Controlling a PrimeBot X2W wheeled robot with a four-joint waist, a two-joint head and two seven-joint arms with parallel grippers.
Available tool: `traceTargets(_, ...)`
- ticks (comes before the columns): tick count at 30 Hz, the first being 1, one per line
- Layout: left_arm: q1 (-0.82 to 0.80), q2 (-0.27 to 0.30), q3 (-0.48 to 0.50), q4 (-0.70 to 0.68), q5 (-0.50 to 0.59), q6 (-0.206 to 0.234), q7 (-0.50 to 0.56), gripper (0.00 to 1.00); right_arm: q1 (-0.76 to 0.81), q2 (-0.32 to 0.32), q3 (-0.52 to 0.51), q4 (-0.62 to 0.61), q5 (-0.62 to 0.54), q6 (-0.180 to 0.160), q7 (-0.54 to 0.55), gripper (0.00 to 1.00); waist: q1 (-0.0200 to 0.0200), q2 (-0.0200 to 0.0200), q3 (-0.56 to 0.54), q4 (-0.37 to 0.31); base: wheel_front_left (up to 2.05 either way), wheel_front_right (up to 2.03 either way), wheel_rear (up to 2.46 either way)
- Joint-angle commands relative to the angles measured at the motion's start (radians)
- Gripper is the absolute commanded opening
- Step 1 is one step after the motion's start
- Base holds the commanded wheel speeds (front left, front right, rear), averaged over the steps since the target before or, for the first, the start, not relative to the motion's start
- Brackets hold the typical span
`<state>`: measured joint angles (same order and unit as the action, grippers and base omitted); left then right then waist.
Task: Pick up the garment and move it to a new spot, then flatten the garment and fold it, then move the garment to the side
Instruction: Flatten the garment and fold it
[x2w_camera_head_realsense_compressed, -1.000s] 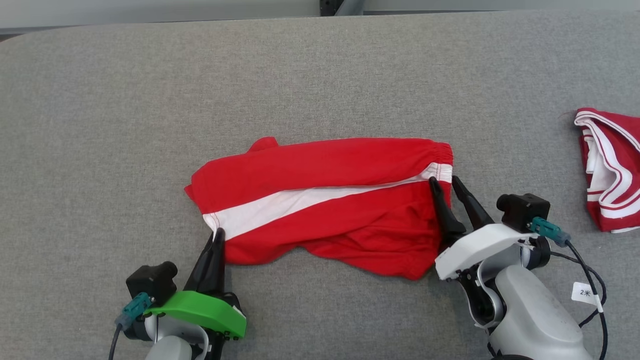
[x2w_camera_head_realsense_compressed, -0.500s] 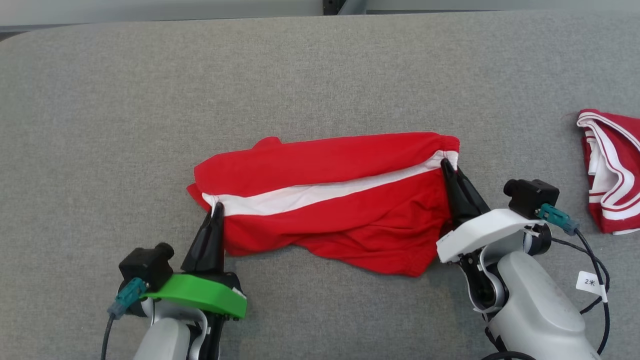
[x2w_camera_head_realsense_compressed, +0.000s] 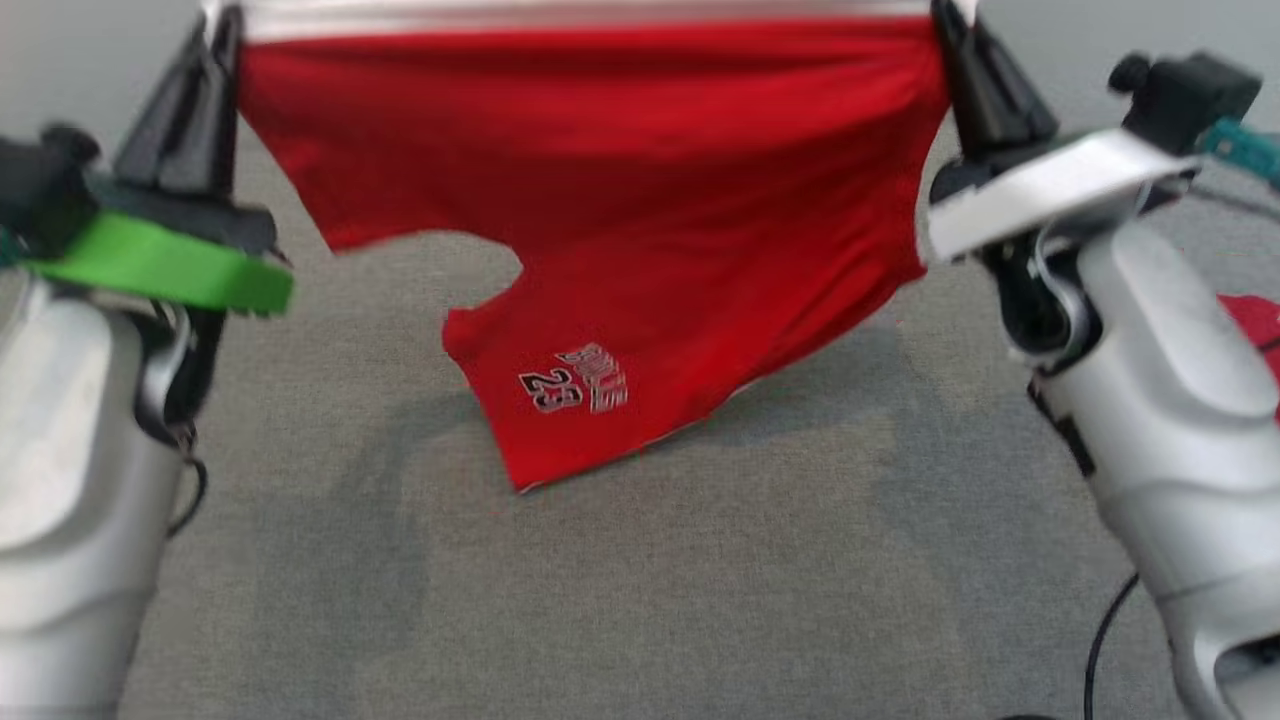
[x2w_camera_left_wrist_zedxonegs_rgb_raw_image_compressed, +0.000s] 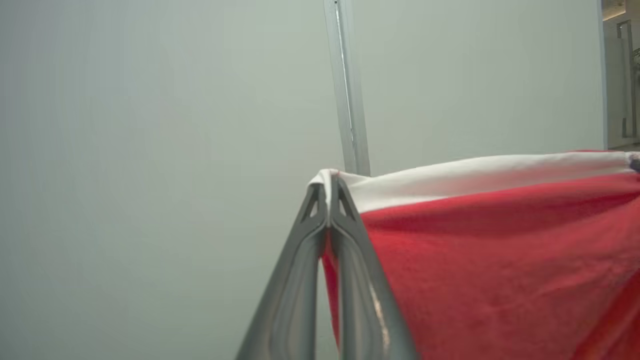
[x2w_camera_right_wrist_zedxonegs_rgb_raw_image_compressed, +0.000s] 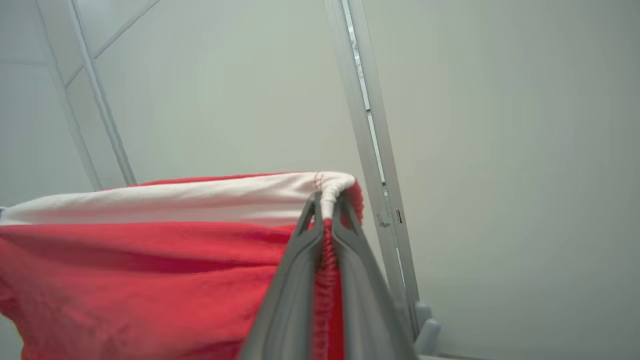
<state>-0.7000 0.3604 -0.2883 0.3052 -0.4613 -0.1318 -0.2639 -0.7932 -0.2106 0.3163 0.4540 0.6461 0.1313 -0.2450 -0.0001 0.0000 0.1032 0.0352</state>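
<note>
The garment (x2w_camera_head_realsense_compressed: 600, 190) is a pair of red shorts with a white side stripe and a "23" print. It hangs stretched between my two grippers, high above the grey table (x2w_camera_head_realsense_compressed: 700, 600). My left gripper (x2w_camera_head_realsense_compressed: 215, 30) is shut on the stripe's left end, seen close in the left wrist view as the garment (x2w_camera_left_wrist_zedxonegs_rgb_raw_image_compressed: 500, 260) pinched at the left gripper (x2w_camera_left_wrist_zedxonegs_rgb_raw_image_compressed: 330, 182). My right gripper (x2w_camera_head_realsense_compressed: 945, 20) is shut on the waistband end, where the right wrist view has the garment (x2w_camera_right_wrist_zedxonegs_rgb_raw_image_compressed: 150, 260) clamped in the right gripper (x2w_camera_right_wrist_zedxonegs_rgb_raw_image_compressed: 326, 200). A lower leg of the shorts dangles toward the table.
A bit of a second red garment (x2w_camera_head_realsense_compressed: 1255, 320) shows at the right edge, behind my right arm. Pale wall panels with a metal strip (x2w_camera_left_wrist_zedxonegs_rgb_raw_image_compressed: 347, 85) stand beyond the table.
Both grippers have lifted the garment off the table and pulled it taut between them; the right gripper closed on the waistband end. The head view has shifted too.
</note>
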Motion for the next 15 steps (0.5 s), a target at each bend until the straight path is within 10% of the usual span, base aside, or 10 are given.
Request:
traceTargets(1,-0.062,0.015,-0.013,0.022,-0.004,0.002,0.001,0.0,-0.05,-0.01,-0.004,0.027,-0.006,-0.001,0.001,0.0,0.0001,0.0,0.072,-0.031,0.0,0.0,0.0)
traceTargets(15,-0.81,0.062,-0.151,0.329,0.145,0.007,0.0,0.0,-0.696,-0.049,-0.027,0.29,-0.244,-0.002,-0.02,0.0,0.0001,0.0,0.369,-0.026,0.0,0.0,0.0)
